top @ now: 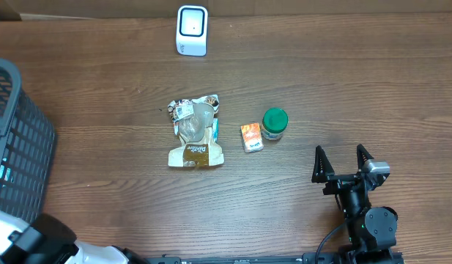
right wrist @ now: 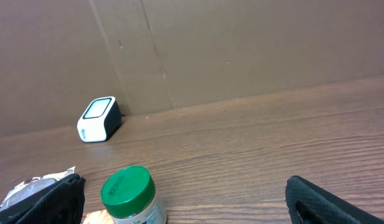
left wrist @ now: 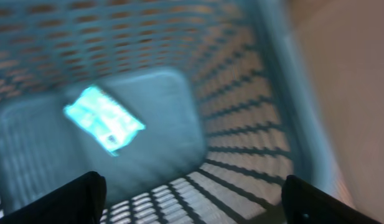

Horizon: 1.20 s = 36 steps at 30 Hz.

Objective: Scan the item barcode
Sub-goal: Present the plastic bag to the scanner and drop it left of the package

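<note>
Splayed left pincer (left wrist: 195, 198) over gridded plastic basket (left wrist: 241, 124), glossy packet (left wrist: 104, 119) inside

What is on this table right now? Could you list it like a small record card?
scanner: white, far edge of table
basket: left side, blue packet on its floor
bag: lying flat, mid-table
box: orange, right of bag
jar: green lid, beside box
left jaws: open, empty, over basket
right jaws: open, empty, short of jar

Teal packet (left wrist: 104, 118) blurred, basket (top: 26, 147) edge-cropped
</note>
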{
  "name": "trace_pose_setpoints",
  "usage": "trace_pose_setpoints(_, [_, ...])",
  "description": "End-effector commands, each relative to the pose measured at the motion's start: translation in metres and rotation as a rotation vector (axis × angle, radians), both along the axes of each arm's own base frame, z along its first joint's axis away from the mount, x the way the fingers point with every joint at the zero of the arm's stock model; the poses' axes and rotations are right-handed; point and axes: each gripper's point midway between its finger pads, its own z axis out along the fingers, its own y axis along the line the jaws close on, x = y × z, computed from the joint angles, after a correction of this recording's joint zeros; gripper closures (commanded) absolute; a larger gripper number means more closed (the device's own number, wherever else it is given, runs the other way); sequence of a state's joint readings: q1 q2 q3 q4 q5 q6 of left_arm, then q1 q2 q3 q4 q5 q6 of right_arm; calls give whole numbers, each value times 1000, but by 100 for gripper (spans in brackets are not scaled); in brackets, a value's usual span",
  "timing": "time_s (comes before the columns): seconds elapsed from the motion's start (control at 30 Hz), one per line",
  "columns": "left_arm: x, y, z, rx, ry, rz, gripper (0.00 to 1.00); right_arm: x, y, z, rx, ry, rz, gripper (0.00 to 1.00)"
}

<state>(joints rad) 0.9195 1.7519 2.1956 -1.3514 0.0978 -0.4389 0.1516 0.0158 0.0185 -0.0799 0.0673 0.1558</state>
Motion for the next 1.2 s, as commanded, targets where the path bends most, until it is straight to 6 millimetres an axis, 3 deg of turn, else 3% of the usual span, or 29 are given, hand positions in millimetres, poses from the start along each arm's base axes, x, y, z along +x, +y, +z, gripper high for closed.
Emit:
trace_pose_setpoints(0.0, [-16, 14, -42, -78, 43, 69, 7, 0, 0, -3, -4, 3, -1, 0])
trace_pose_setpoints(0.23, [-17, 40, -148, -64, 158, -14, 10, 0, 0, -3, -4, 3, -1, 0])
trace_pose_setpoints(0.3, [-19, 44, -168, -48, 179, -13, 11, 0, 0, -3, -4, 3, -1, 0])
trace_pose_setpoints(0.67, [-25, 68, -225, 35, 337, -92, 18, 0, 0, -3, -4, 3, -1, 0])
trace_pose_setpoints(1.17, [-49, 54, -313, -149, 552, -130, 19, 0, 0, -3, -4, 3, -1, 0])
